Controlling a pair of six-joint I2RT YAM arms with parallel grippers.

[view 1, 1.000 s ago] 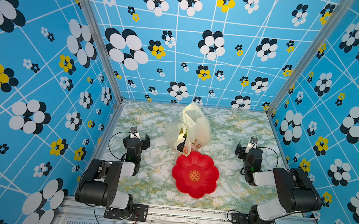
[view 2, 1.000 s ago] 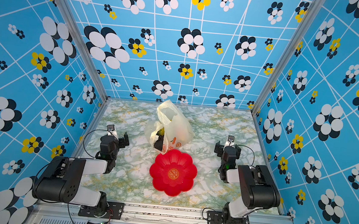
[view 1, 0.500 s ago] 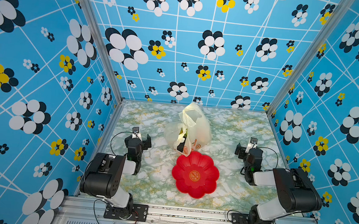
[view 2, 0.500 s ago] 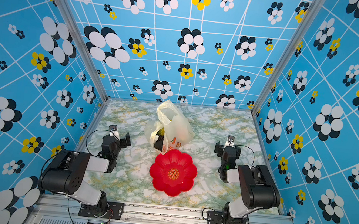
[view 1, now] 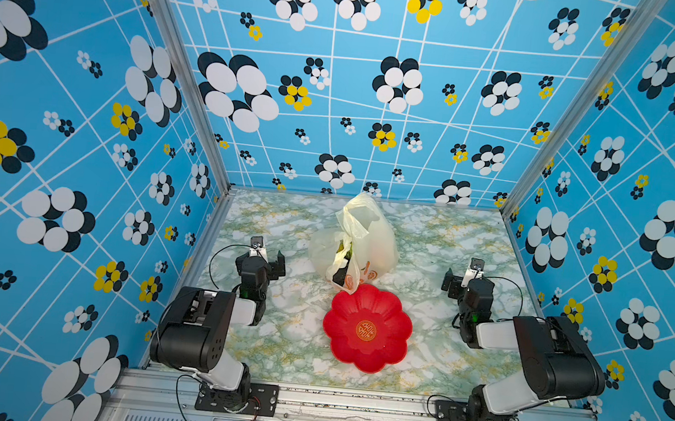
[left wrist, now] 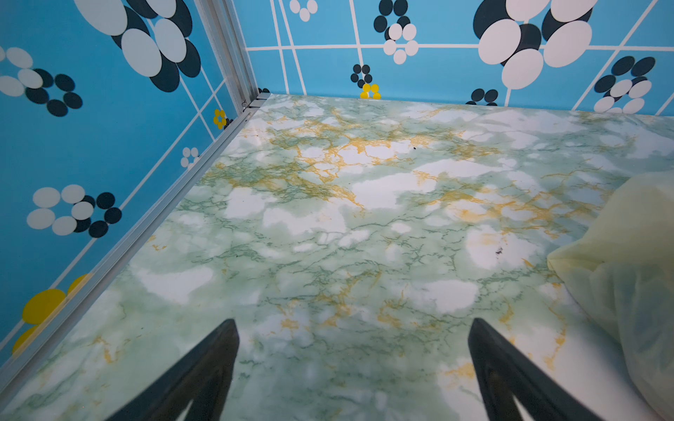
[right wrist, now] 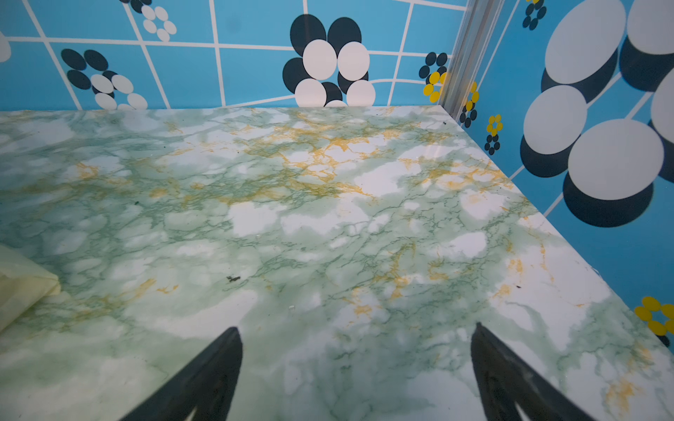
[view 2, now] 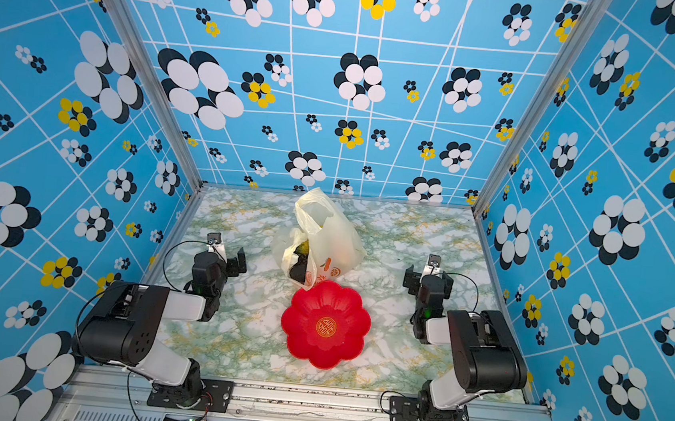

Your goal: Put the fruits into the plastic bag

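plastic bag (view 1: 373,239): cream, crinkly, orange-printed; bulging, slumped mid-scene, mouth open
fruits (view 2: 299,268): dark shapes inside bag

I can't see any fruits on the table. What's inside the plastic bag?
Through the opening of the plastic bag show a dark fruit and a yellow-green bit. The orange on the film is just print. The crinkly plastic hides the rest, so they can't be counted.
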